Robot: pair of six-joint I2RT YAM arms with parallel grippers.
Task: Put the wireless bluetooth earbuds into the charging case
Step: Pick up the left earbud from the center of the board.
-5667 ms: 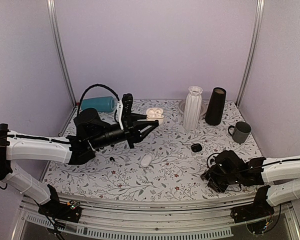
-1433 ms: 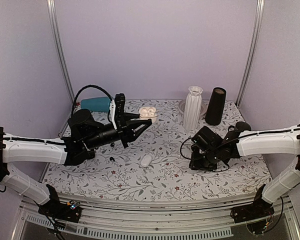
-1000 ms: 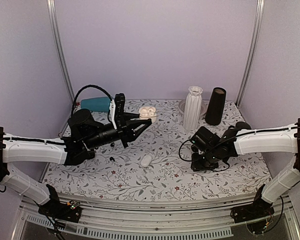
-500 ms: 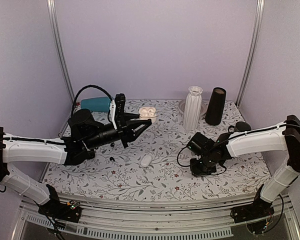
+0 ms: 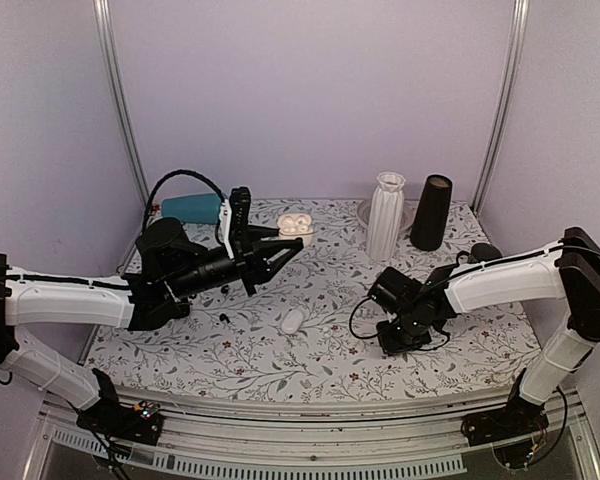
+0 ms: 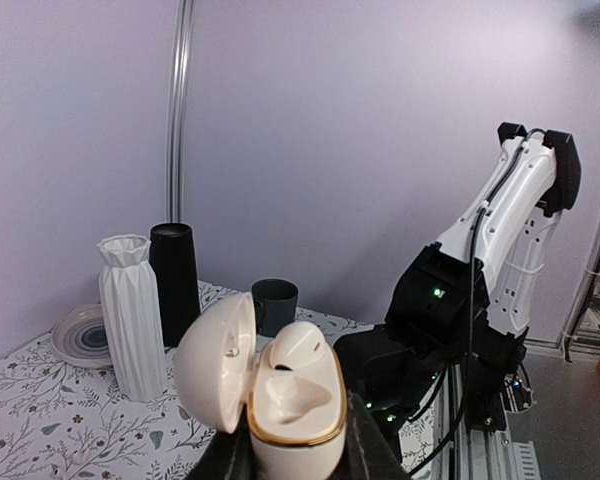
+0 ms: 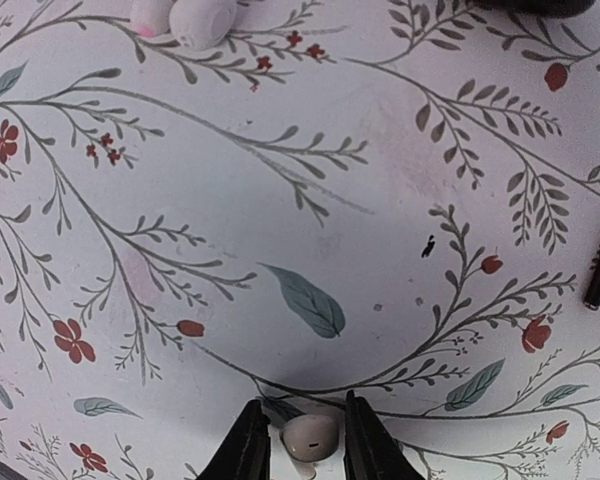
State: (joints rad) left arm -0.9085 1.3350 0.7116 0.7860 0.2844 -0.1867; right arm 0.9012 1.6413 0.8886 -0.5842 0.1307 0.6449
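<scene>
My left gripper (image 6: 298,462) is shut on a cream charging case (image 6: 295,420) with a gold rim, held up with its lid open. One white earbud (image 6: 302,350) sits in it, beside an empty socket. From above, the case (image 5: 296,224) hangs over the table's back left. My right gripper (image 7: 308,450) is down at the table, open, its fingers close on either side of a second white earbud (image 7: 310,437) with a thin gap each side. From above, that gripper (image 5: 393,338) is right of centre and hides the bud. A tiny black bud-like speck (image 5: 223,317) lies near the left.
A small white rounded item (image 5: 292,320) lies mid-table, also at the top of the right wrist view (image 7: 195,15). At the back stand a white ribbed vase (image 5: 385,215), a black cylinder (image 5: 431,212), a plate (image 5: 364,211), a dark mug (image 5: 483,252) and a teal speaker (image 5: 192,208).
My right arm has shifted a little to the left and turned, staying low at the table. The left arm holds the open case as before.
</scene>
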